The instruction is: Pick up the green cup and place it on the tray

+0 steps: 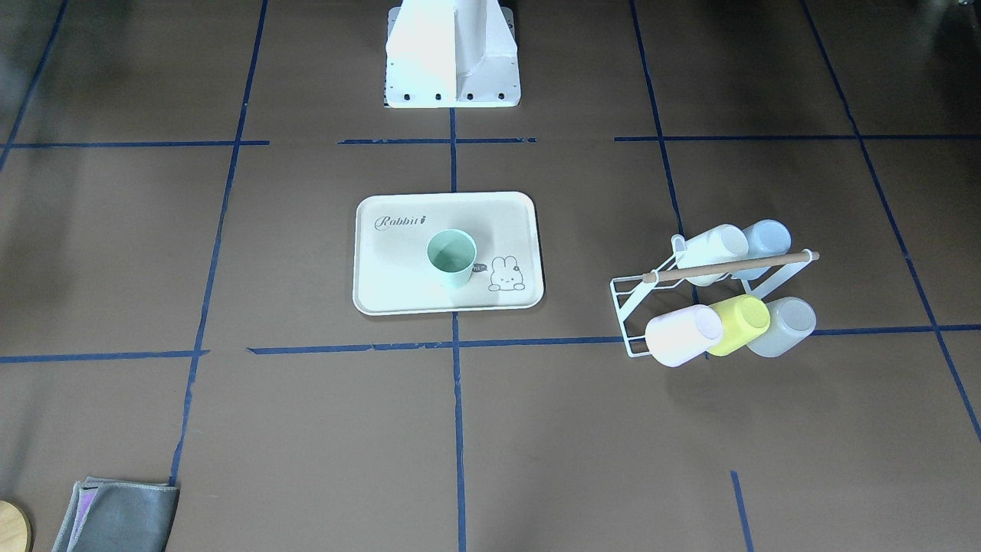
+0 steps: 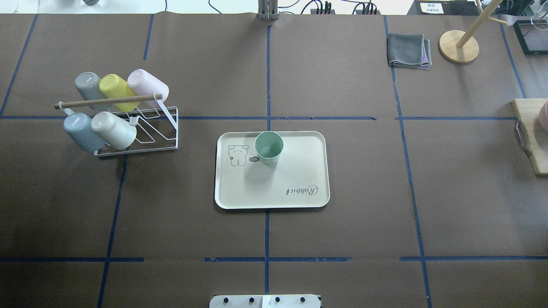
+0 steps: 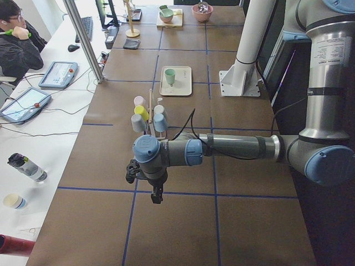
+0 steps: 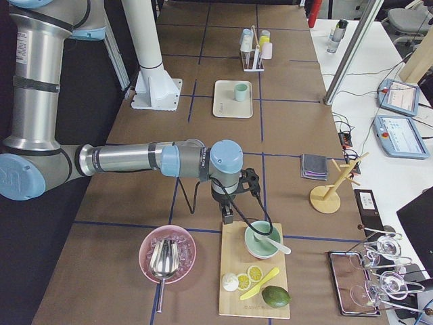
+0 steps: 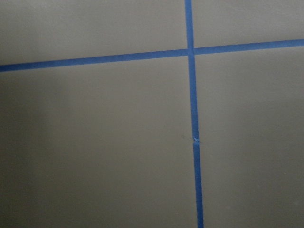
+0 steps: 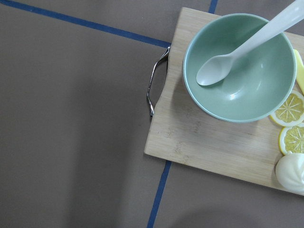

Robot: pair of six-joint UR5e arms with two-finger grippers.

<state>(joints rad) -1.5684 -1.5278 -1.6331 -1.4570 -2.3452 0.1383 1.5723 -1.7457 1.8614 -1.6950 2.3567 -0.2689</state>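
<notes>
The pale mint-green cup (image 1: 451, 258) stands upright on the cream "Rabbit" tray (image 1: 398, 287), next to the rabbit drawing. It also shows in the overhead view (image 2: 269, 147) on the tray (image 2: 295, 175), and small in both side views (image 3: 170, 76) (image 4: 241, 92). No gripper is near it. My left gripper (image 3: 157, 195) hangs over bare table far from the tray, and I cannot tell if it is open or shut. My right gripper (image 4: 228, 217) hangs over the edge of a wooden board, and I cannot tell its state either.
A white wire rack (image 2: 141, 128) holds several cups, among them a yellow-green one (image 2: 115, 90) and a pale blue one (image 2: 79, 130). A grey cloth (image 2: 409, 50) and a wooden stand (image 2: 459, 46) lie far right. The wooden board (image 6: 209, 137) carries a green bowl (image 6: 247, 90) with a spoon.
</notes>
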